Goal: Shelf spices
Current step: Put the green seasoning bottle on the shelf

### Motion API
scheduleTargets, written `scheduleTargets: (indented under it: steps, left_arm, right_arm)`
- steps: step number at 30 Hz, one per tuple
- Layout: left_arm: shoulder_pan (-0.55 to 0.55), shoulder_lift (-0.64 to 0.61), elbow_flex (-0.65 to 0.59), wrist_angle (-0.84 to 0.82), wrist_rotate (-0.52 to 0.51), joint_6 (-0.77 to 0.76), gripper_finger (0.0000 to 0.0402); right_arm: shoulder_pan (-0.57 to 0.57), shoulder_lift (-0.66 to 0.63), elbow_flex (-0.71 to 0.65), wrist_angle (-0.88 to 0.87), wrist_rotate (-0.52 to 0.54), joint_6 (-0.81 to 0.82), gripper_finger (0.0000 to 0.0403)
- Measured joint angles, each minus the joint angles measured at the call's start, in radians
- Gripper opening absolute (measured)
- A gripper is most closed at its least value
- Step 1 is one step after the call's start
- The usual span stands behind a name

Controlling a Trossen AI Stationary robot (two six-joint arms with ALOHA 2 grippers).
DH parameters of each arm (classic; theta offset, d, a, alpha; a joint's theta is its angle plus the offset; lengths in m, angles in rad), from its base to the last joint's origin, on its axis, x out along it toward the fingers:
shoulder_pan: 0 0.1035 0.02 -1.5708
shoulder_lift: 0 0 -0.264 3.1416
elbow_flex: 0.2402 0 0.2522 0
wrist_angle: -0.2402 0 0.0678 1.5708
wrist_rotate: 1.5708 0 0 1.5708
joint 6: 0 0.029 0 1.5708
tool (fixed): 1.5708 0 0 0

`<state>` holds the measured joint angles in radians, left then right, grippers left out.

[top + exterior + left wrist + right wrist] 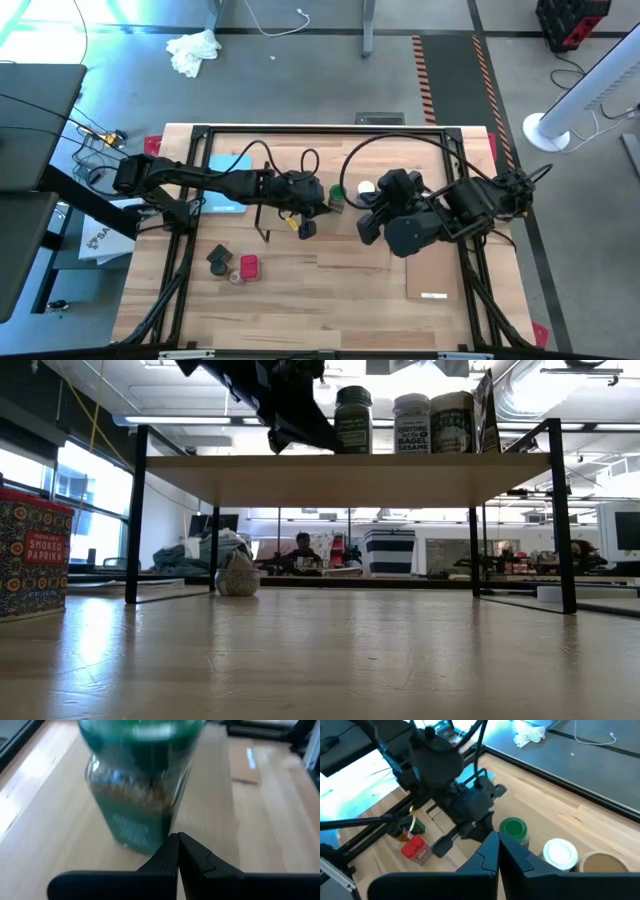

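The shelf [350, 475] is a pale plank on black wire ends, and four things stand on it in a row. They are a green-topped jar [353, 420], a white-topped jar [411, 422], a tan-topped jar [602, 864] and another thing at the right end. My left gripper [178, 844] is shut and empty. It reaches in from the table's left, with its tips right at the green-topped jar [137, 795] low on the side. My right gripper [498, 844] is shut, empty, and raised above the shelf's near side. My left gripper has its shut fingertips [170, 851] against or just short of the green-topped jar's lower side [145, 842]. They slant down from the table's left. I cannot tell whether they touch. The jar stands upright on the shelf.
On the table left of the shelf are a red paprika tin [248, 267], a dark-topped jar [219, 258] and a small pinkish one [236, 277]. A light-blue pad [228, 185] lies at the far left, and a thin flat board [432, 270] at the near right.
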<state>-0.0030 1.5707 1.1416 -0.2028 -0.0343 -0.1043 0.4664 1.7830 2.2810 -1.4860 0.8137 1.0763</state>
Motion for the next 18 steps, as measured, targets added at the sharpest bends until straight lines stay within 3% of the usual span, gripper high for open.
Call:
scheduleTargets:
  steps: [9, 18]
  left_arm:
    - [0.0, 0.021, 0.0, 0.16, 0.024, -0.052, 0.0]
    - [0.005, 0.095, 0.035, 0.197, -0.018, -0.087, 0.0]
  right_arm:
    - [0.001, 0.005, 0.0, 0.001, 0.005, 0.0, 0.0]
    - [0.001, 0.005, 0.0, 0.001, 0.014, 0.0, 0.0]
